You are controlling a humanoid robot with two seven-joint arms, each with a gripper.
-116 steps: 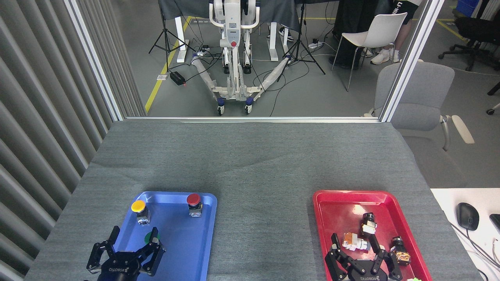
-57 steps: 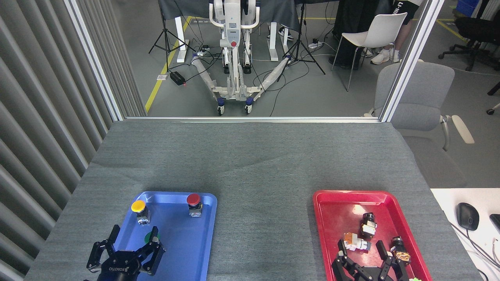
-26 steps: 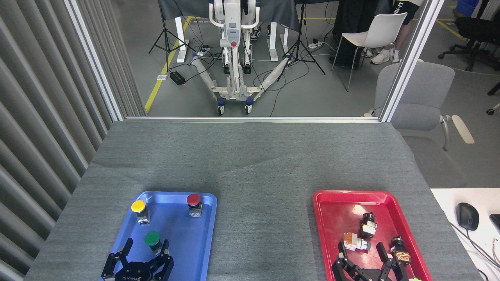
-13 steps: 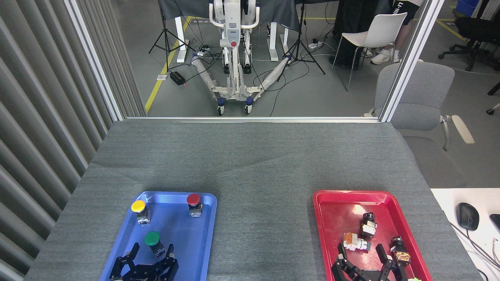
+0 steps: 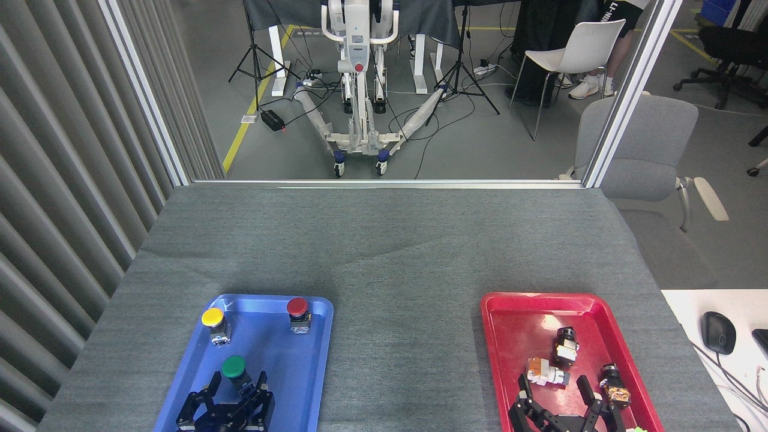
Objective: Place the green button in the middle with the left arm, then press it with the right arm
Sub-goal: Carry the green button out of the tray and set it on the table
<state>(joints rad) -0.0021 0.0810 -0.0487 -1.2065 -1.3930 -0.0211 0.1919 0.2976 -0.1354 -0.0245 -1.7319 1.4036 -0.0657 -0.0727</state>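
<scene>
The green button (image 5: 234, 366) stands upright in the near part of the blue tray (image 5: 271, 298). My left gripper (image 5: 238, 384) comes in from the bottom edge, open. One of its fingers (image 5: 213, 383) stands left of the button's block and another stands right of it; I cannot tell if they touch. My right gripper (image 5: 554, 393) hangs open low over the red tray (image 5: 540, 296), with nothing between its fingers. The middle (image 5: 407, 336), bare grey cloth, lies between the two trays.
A yellow button (image 5: 212, 318) and a red button (image 5: 296, 307) stand at the blue tray's far end. Several small switch parts (image 5: 564, 348) lie in the red tray. A computer mouse (image 5: 717, 332) rests on a white surface at the right.
My left gripper came down, with a small shift sideways, so its fingers now flank the button. My right gripper barely moved.
</scene>
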